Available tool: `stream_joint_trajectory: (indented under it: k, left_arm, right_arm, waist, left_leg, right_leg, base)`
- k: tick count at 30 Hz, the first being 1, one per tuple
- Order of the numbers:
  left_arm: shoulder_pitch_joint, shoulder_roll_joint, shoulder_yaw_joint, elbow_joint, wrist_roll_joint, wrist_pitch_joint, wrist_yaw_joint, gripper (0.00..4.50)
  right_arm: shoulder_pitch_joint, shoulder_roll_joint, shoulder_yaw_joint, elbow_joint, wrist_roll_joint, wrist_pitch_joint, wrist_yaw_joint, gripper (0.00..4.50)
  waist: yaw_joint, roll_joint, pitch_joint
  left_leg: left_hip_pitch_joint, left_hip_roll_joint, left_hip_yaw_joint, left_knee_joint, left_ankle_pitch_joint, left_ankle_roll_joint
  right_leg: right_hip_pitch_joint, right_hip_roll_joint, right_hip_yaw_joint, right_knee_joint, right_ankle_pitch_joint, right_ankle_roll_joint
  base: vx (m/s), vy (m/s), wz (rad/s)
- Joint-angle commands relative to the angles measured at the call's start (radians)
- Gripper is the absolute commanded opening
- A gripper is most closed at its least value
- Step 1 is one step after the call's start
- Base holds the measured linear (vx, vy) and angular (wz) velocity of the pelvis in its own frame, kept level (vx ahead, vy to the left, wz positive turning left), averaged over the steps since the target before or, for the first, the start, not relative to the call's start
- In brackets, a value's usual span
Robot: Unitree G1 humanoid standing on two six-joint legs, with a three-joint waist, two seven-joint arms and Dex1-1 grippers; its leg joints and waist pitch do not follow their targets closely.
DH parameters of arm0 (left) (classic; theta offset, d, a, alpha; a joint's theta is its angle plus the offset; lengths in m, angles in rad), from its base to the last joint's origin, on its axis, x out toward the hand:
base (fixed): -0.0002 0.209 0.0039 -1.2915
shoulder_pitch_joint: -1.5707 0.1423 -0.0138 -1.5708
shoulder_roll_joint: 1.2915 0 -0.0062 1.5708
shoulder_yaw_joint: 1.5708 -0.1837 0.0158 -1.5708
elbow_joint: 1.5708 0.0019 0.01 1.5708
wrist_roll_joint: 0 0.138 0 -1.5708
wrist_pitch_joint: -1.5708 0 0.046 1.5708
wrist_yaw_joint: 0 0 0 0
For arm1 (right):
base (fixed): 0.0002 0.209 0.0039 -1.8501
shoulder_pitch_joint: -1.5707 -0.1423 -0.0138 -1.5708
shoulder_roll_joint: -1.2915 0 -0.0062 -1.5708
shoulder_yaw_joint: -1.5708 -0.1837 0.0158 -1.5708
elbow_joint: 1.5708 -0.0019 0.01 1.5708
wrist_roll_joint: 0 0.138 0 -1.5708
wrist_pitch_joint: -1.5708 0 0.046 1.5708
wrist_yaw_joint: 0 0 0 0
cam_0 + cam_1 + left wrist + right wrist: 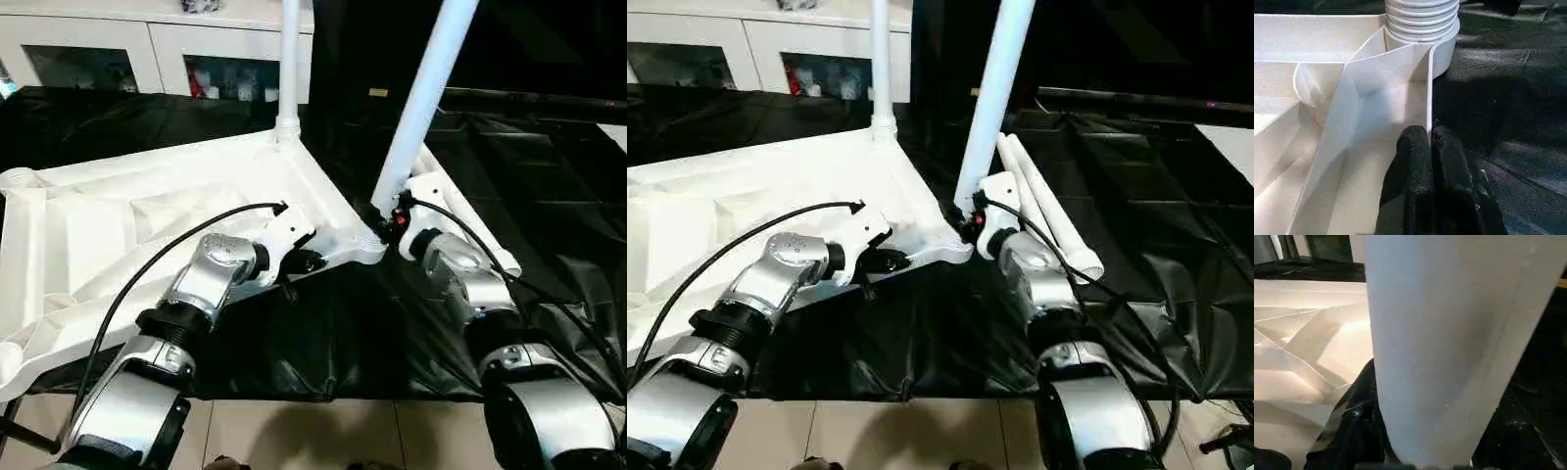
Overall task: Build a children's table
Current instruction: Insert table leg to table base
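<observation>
The white plastic rectangular tabletop (147, 215) lies ribbed underside up on the black-draped counter (294, 343). The left gripper (1430, 147) has its jaws clamped on the tabletop's rim wall. One white tube leg (289, 59) stands upright in the far corner socket. The right gripper (392, 217) grips a second, tilted white tube leg (426, 88) at the near socket, apparently not seated. Two spare white legs (1048, 211) lie rightmost, so roughly three remain.
</observation>
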Motion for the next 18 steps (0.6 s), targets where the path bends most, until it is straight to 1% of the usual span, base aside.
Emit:
stream_joint_trajectory:
  k: [1,2,3,6,7,8,10,11,13,14,15,17,18]
  left_arm:
    - [-0.03,-0.018,0.009,-0.106,-0.03,-0.052,0.019,0.0]
    - [-0.029,-0.016,0.007,-0.11,-0.028,-0.05,0.018,0.0]
    - [-0.024,-0.014,0.003,-0.123,-0.024,-0.04,0.017,0.0]
    - [-0.019,-0.008,-0.001,-0.135,-0.02,-0.034,0.009,0.0]
    - [-0.019,-0.004,-0.001,-0.136,-0.021,-0.035,0.003,0.0]
    - [-0.018,-0.002,-0.001,-0.137,-0.021,-0.035,0.0,0.0]
    - [-0.017,0.004,-0.001,-0.138,-0.021,-0.036,-0.01,0.0]
    - [-0.016,0.008,-0.002,-0.138,-0.021,-0.038,-0.016,0.0]
    - [-0.014,0.015,-0.005,-0.133,-0.024,-0.044,-0.032,0.0]
    - [-0.014,0.018,-0.006,-0.131,-0.025,-0.046,-0.038,0.0]
    - [-0.014,0.019,-0.006,-0.13,-0.026,-0.047,-0.04,0.0]
    - [-0.01,0.029,-0.009,-0.133,-0.027,-0.053,-0.057,0.0]
    - [-0.01,0.032,-0.01,-0.132,-0.028,-0.059,-0.063,0.0]
  right_arm:
    - [0.05,0.043,0.031,0.109,-0.033,0.039,0.003,1.87]
    - [0.047,0.044,0.031,0.113,-0.034,0.035,0.001,1.87]
    - [0.042,0.046,0.029,0.123,-0.037,0.025,-0.005,2.22]
    - [0.035,0.047,0.022,0.128,-0.033,0.013,-0.002,2.22]
    - [0.031,0.047,0.016,0.126,-0.025,0.007,0.008,2.46]
    - [0.03,0.047,0.016,0.126,-0.024,0.006,0.011,2.63]
    - [0.026,0.045,0.015,0.124,-0.02,0.003,0.025,2.78]
    - [0.023,0.044,0.014,0.125,-0.019,0.0,0.035,2.93]
    - [0.019,0.038,0.011,0.122,-0.014,-0.005,0.062,3.1]
    - [0.017,0.035,0.01,0.124,-0.013,-0.008,0.07,3.14]
    - [0.016,0.034,0.009,0.126,-0.013,-0.01,0.073,3.24]
    - [0.012,0.024,0.01,0.126,-0.011,-0.02,0.098,3.49]
    - [0.011,0.019,0.013,0.127,-0.015,-0.024,0.104,3.55]
  waist:
    - [-0.002,0.012,-0.065]
    - [-0.002,0.012,-0.065]
    - [-0.004,0.011,-0.064]
    - [-0.007,0.012,-0.064]
    - [-0.006,0.013,-0.065]
    - [-0.006,0.012,-0.065]
    - [-0.005,0.016,-0.068]
    - [-0.003,0.016,-0.07]
    - [-0.003,0.018,-0.068]
    - [-0.003,0.019,-0.068]
    - [-0.004,0.018,-0.068]
    - [-0.004,0.021,-0.068]
    - [-0.004,0.02,-0.068]
  left_leg:
    - [0.024,0.031,-0.017,-0.075,-0.4,-0.012]
    - [0.025,0.032,-0.018,-0.076,-0.407,-0.015]
    - [0.024,0.032,-0.019,-0.077,-0.416,-0.017]
    - [0.025,0.032,-0.019,-0.077,-0.424,-0.02]
    - [0.025,0.032,-0.018,-0.076,-0.422,-0.02]
    - [0.024,0.032,-0.019,-0.077,-0.419,-0.019]
    - [0.024,0.032,-0.017,-0.075,-0.4,-0.017]
    - [0.021,0.032,-0.017,-0.075,-0.381,-0.013]
    - [0.02,0.031,-0.014,-0.074,-0.363,-0.003]
    - [0.02,0.031,-0.015,-0.074,-0.361,-0.001]
    - [0.019,0.031,-0.014,-0.074,-0.356,0.001]
    - [0.02,0.032,-0.014,-0.074,-0.353,0.002]
    - [0.02,0.032,-0.014,-0.074,-0.353,0.003]
  right_leg:
    - [0.033,-0.041,0.026,-0.08,-0.355,-0.199]
    - [0.033,-0.042,0.026,-0.08,-0.361,-0.199]
    - [0.032,-0.042,0.026,-0.081,-0.371,-0.195]
    - [0.031,-0.04,0.027,-0.081,-0.372,-0.195]
    - [0.031,-0.041,0.028,-0.08,-0.36,-0.197]
    - [0.032,-0.04,0.027,-0.079,-0.354,-0.197]
    - [0.033,-0.042,0.029,-0.077,-0.321,-0.211]
    - [0.037,-0.041,0.028,-0.072,-0.291,-0.218]
    - [0.039,-0.04,0.028,-0.071,-0.269,-0.224]
    - [0.039,-0.04,0.028,-0.07,-0.265,-0.226]
    - [0.041,-0.04,0.028,-0.07,-0.261,-0.228]
    - [0.041,-0.04,0.028,-0.069,-0.252,-0.235]
    - [0.041,-0.039,0.027,-0.069,-0.251,-0.236]
  base:
    - [0.0,0.0,0.0]
    - [0.0,0.0,0.0]
    - [0.0,0.0,0.0]
    - [0.0,0.0,0.0]
    - [0.0,0.0,0.0]
    - [0.0,0.0,0.0]
    - [0.0,0.0,0.0]
    - [0.0,0.0,0.0]
    - [0.0,0.0,0.0]
    - [0.0,0.0,0.0]
    - [0.0,0.0,0.0]
    - [0.0,0.0,0.0]
    - [0.0,0.0,0.0]
